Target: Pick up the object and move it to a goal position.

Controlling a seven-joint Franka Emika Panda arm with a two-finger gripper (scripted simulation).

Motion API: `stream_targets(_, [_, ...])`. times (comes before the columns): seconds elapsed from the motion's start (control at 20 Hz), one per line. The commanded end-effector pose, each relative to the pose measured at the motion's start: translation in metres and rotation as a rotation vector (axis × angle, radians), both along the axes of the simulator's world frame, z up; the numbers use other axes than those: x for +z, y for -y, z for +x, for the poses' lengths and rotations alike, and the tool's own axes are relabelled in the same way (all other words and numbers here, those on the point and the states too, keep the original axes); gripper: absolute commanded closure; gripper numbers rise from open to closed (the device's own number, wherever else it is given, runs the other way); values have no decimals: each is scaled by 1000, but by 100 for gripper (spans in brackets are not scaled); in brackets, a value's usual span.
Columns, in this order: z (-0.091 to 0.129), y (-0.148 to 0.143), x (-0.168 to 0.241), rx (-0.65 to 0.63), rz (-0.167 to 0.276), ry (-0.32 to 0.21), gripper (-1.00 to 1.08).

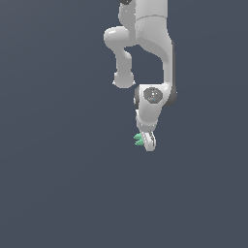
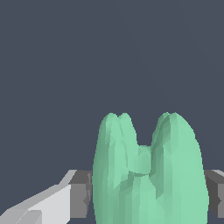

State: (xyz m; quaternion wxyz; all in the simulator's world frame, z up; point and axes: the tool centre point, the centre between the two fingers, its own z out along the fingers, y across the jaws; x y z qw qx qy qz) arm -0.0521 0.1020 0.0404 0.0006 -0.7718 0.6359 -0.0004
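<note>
The object (image 2: 148, 175) is a mint-green lump with two blunt spiky lobes, filling the wrist view between my fingers (image 2: 78, 197). Grey pads press against it on both sides. In the exterior view the object (image 1: 139, 140) pokes out as small green points on the exterior view's left of my gripper (image 1: 147, 140), which hangs below the white arm and is shut on it. No goal marker shows in either view.
Only a flat dark grey-blue background surrounds the arm (image 1: 150, 48) in the exterior view. No other objects, containers or edges appear.
</note>
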Motion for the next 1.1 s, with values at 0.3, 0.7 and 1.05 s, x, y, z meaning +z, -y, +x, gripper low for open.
stream_targets(0.3, [-2,4,8,0,0,0,108])
stream_targets(0.7, [-9,23,44,-1,1,-1,108])
stream_targets(1.05, [-19,54,102,-1,3,-2,108])
